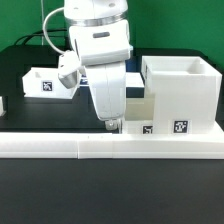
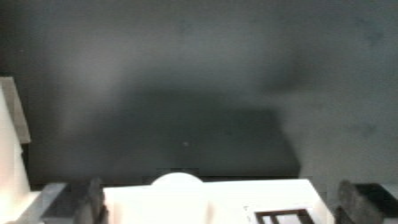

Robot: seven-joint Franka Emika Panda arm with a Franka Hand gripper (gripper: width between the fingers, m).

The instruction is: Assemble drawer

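Note:
My gripper (image 1: pixel 112 124) points down at the front middle of the table. It is over a low white drawer piece (image 1: pixel 140 112) that lies against the tall white open box (image 1: pixel 180 90) on the exterior view's right. In the wrist view the gripper (image 2: pixel 222 203) is open. Its dark fingers (image 2: pixel 71 203) stand on either side of the white piece (image 2: pixel 214 205) with narrow gaps. That piece carries a round white knob (image 2: pixel 175 182) and a black marker tag (image 2: pixel 285 214). Another white part with a tag (image 1: pixel 45 80) lies at the back on the exterior view's left.
A long low white wall (image 1: pixel 110 147) runs across the table's front, just before the gripper. A small white part (image 1: pixel 2 103) shows at the exterior view's left edge. A white strip (image 2: pixel 11 140) shows at the wrist view's edge. The mat (image 2: pixel 196 90) is black.

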